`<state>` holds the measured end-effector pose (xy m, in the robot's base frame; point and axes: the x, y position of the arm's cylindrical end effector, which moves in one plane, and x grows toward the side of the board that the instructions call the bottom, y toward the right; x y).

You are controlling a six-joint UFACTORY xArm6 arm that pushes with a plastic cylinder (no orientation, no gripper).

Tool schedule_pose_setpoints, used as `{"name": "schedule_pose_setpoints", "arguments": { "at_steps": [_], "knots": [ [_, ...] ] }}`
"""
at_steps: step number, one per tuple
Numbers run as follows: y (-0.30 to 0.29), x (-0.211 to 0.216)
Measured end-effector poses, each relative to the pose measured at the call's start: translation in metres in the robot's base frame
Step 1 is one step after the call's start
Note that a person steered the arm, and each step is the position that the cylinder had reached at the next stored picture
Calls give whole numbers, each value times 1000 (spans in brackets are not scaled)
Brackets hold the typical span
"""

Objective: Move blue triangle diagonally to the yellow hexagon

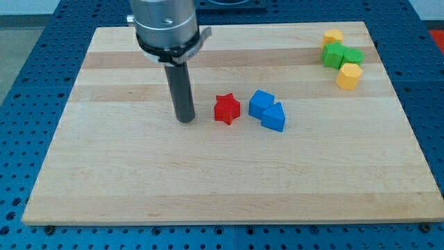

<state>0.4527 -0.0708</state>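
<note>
The blue triangle lies near the board's middle, touching a second blue block at its upper left. A red star sits just left of the two blue blocks. My tip rests on the board left of the red star, a small gap apart from it. At the view's top right are two yellow blocks: one at the far top and one lower, whose shapes are hard to tell apart; either could be the hexagon.
Two green blocks sit between the two yellow ones at the top right. The wooden board lies on a blue perforated table. The arm's grey body hangs over the board's top left.
</note>
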Motion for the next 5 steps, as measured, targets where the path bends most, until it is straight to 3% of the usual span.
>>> {"name": "schedule_pose_setpoints", "arguments": {
  "at_steps": [1, 2, 3, 5],
  "knots": [
    [46, 23],
    [130, 18],
    [200, -25],
    [201, -22]
  ]
}}
